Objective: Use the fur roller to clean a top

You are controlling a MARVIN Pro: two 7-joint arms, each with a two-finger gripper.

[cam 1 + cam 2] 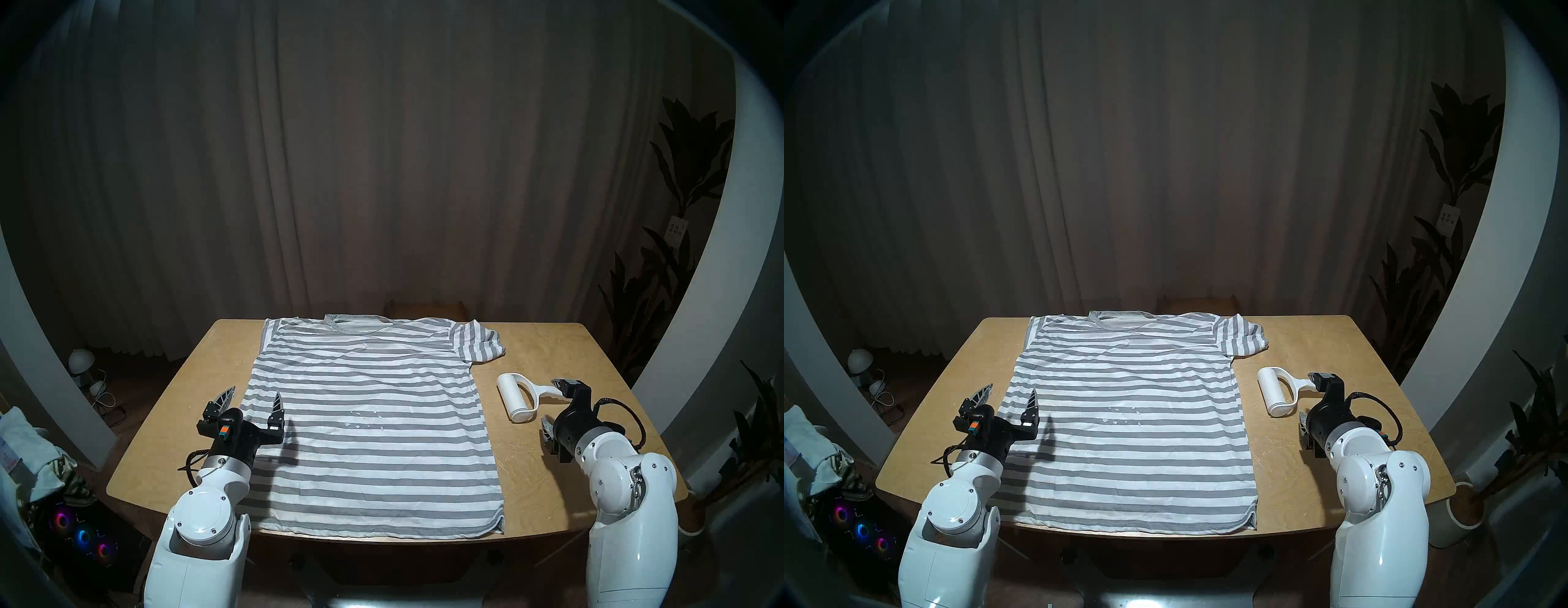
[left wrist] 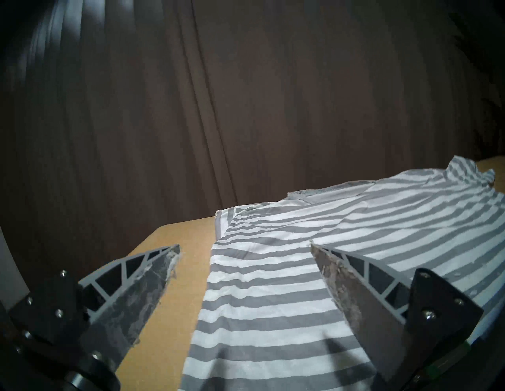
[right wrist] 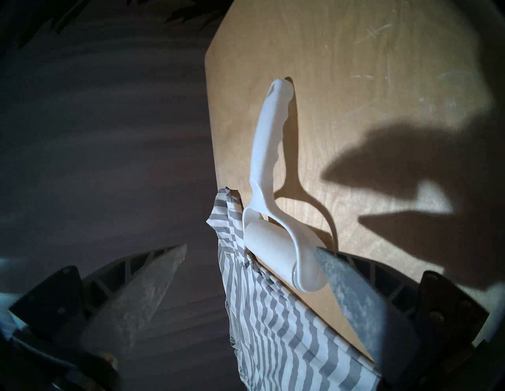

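The fur roller [image 1: 522, 397] lay on the surface [image 1: 594, 352] right of the top [image 1: 369, 424], its handle pointing at the nearer right hand [image 1: 551, 407], whose fingers were apart.

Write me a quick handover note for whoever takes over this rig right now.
Left gripper: open, empty, over the left edge of the striped T-shirt.
Right gripper: open, empty, near the handle end of the lint roller.
Lint roller: lying on the table, right of the shirt.
T-shirt: spread flat; white scraps sit mid-front.
Done: nothing yet.
Left: pick up the roller, roll the scraps off.
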